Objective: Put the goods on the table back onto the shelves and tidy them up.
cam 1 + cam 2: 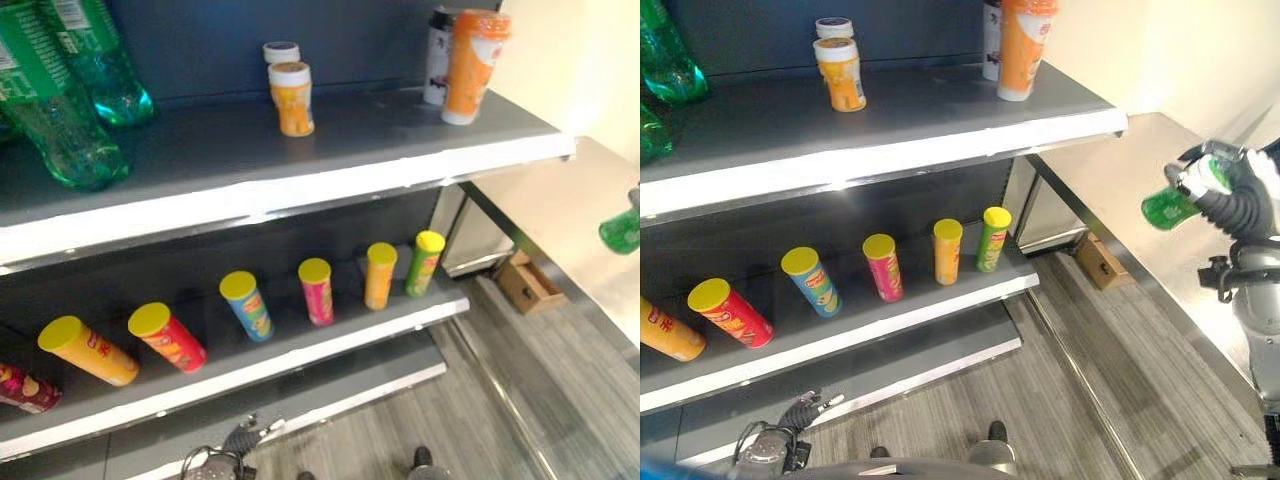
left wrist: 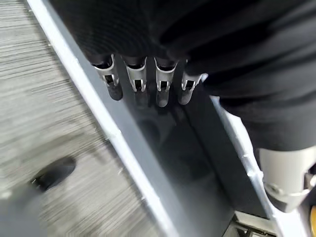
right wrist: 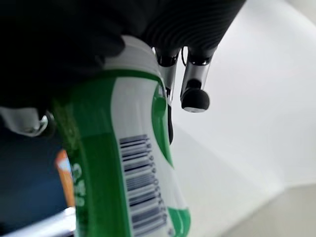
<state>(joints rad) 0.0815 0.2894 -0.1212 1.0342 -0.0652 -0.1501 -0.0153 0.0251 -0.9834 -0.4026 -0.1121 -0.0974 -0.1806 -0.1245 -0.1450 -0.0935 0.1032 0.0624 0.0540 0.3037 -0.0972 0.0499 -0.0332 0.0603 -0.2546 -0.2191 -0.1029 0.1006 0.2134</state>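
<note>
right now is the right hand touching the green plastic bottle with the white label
Touching. In the right wrist view the right hand is wrapped round the green plastic bottle; the right eye view shows the fingers curled round it.

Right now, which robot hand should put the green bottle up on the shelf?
Probably the right hand: its fingers are curled round the green bottle, held up beside the upper shelf. The left hand hangs low near the floor, open and holding nothing.
</note>
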